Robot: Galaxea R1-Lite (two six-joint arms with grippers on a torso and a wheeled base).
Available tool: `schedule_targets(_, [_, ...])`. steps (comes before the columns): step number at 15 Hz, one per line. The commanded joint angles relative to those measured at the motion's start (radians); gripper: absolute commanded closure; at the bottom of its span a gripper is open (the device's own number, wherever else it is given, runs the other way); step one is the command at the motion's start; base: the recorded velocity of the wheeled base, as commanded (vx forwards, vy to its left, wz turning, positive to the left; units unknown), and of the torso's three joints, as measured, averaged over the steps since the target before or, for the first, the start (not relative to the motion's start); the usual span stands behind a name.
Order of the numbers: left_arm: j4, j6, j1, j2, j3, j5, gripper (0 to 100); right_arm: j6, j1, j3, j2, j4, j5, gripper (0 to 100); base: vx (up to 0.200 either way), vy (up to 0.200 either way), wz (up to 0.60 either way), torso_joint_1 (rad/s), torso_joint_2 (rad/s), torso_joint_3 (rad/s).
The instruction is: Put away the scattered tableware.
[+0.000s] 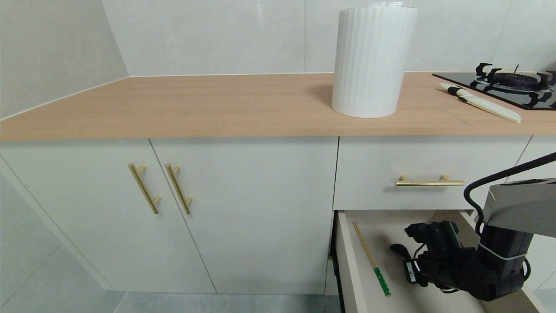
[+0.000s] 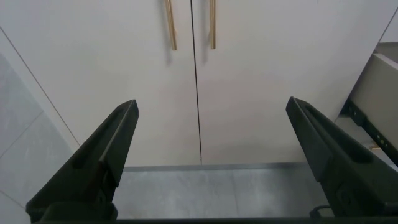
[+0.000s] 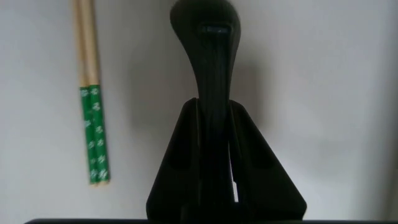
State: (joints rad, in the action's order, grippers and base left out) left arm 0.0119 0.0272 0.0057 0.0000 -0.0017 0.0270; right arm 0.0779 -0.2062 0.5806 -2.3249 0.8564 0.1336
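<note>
— Anything in the open drawer (image 1: 347,261) below the bench (image 1: 195,108)?
— A pair of green-tipped chopsticks (image 1: 371,259), flat on its floor, near the left wall. Just beside them, not touching, a black spoon (image 1: 398,249).
— Loose?
— No. Clenched by the handle in the right hand (image 3: 210,109), down inside the drawer. Resting on the floor or just above it: cannot tell.
— And the left hand (image 2: 211,106)?
— Released, fingers spread wide, nothing between them, facing closed cupboard doors (image 2: 199,74).
— On the bench?
— A tall white ribbed canister (image 1: 371,61), contents hidden. Farther right, a pale knife (image 1: 480,102) just beside the hob (image 1: 508,84).
</note>
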Motion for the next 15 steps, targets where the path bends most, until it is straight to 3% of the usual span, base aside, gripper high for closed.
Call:
schedule_targets(1, [0.000, 0.000, 0.000, 0.000, 0.000, 0.001, 0, 0.000, -0.001, -0.001, -0.042, 0.007, 0.008, 100, 0.000, 0.000, 0.00, 0.000, 0.00, 0.000])
schedule_targets(10, [0.000, 0.000, 0.000, 0.002, 0.000, 0.001, 0, 0.002, -0.001, -0.005, -0.036, 0.026, 0.008, 100, 0.000, 0.000, 0.00, 0.000, 0.00, 0.000])
schedule_targets(11, [0.000, 0.000, 0.000, 0.000, 0.000, 0.001, 0, 0.002, -0.001, -0.005, -0.036, 0.026, 0.008, 0, 0.000, 0.000, 0.00, 0.000, 0.00, 0.000])
schedule_targets(15, [0.000, 0.000, 0.000, 0.002, 0.000, 0.001, 0, 0.010, -0.001, -0.005, -0.034, 0.026, 0.008, 0, 0.000, 0.000, 0.00, 0.000, 0.00, 0.000])
